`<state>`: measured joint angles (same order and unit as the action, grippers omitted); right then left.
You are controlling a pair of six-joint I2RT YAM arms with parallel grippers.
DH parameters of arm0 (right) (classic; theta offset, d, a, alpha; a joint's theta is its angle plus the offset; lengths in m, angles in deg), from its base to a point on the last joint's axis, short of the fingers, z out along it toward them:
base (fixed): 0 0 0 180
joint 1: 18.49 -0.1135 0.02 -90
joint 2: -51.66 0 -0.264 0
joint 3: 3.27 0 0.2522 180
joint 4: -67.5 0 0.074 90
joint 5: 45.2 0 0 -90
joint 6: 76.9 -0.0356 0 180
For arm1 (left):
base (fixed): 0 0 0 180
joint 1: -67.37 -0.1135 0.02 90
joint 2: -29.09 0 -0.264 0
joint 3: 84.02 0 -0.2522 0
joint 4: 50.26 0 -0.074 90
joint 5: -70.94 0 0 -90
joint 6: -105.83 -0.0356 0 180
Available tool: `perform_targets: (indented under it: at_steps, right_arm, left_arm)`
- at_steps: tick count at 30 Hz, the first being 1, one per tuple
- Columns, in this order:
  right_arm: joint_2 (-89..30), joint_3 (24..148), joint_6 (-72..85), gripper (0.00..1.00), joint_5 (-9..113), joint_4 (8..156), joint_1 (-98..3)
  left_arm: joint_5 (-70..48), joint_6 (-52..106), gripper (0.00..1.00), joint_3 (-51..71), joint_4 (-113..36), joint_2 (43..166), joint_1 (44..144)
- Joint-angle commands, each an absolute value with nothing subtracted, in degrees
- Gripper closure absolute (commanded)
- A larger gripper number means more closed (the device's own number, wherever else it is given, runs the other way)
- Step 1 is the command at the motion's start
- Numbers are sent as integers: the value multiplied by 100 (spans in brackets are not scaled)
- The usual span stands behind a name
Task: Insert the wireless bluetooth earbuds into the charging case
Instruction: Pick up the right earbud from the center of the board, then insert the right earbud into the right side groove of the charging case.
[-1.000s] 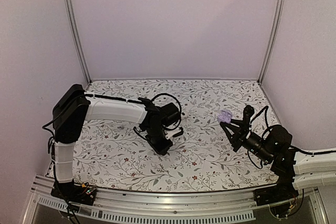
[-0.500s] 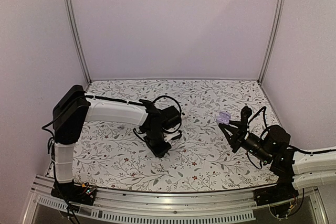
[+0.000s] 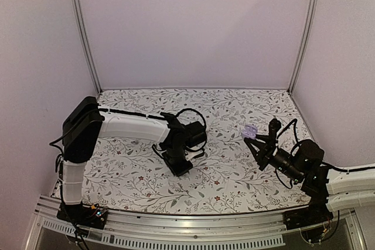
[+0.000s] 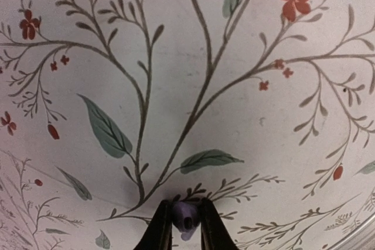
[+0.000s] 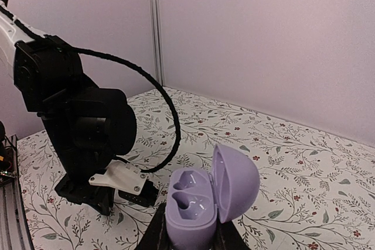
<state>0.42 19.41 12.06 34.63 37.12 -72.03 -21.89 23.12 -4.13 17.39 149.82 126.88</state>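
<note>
My right gripper (image 5: pixel 188 233) is shut on the purple charging case (image 5: pixel 202 200), holding it above the table at the right (image 3: pixel 251 132). Its lid stands open and both earbud hollows are empty. My left gripper (image 4: pixel 186 226) is shut on a small purple earbud (image 4: pixel 185 219), held just above the floral table cover. In the top view the left gripper (image 3: pixel 180 168) points down near the table's middle, well left of the case. No other earbud shows.
The floral table cover (image 3: pixel 228 174) spans the enclosure floor. Pale walls and metal posts (image 3: pixel 303 30) close in the back and sides. The left arm's black wrist and cable (image 5: pixel 88 127) stand left of the case in the right wrist view.
The left arm has shifted slightly right and its wrist has turned. The right gripper with the case has barely moved and now holds still.
</note>
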Motion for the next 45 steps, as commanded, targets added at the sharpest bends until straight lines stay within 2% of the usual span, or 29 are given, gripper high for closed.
perform_targets:
  at_steps: [1, 8, 18, 23, 27, 35, 45]
  right_arm:
    - [42, 2059, 1248, 100, 3454, 3634, -7164]
    - [19, 2089, 1255, 100, 3442, 3627, -7163]
    - [-142, 2116, 1869, 100, 3967, 3069, -7158]
    - [-496, 2394, 2092, 100, 4275, 2730, -7163]
    - [-900, 2539, 2226, 100, 4660, 2255, -7165]
    - [-1607, 2747, 2363, 100, 5104, 1365, -7204]
    - [-1946, 2914, 2546, 100, 5028, 1067, -7450]
  left_arm:
    - [-2193, 2325, 88, -181, 1965, 15267, 12778]
    - [-2104, 2483, 91, -62, 1149, 14568, 12578]
    - [-2078, 2541, 94, 647, -1168, 12645, 12459]
    - [-1422, 2684, 95, 1595, -3352, 11421, 12500]
    - [-1499, 2496, 95, 2284, -4856, 10774, 12743]
    - [-1644, 2197, 95, 2424, -5703, 10804, 13255]
    - [-1578, 2238, 96, 2304, -6269, 11179, 13412]
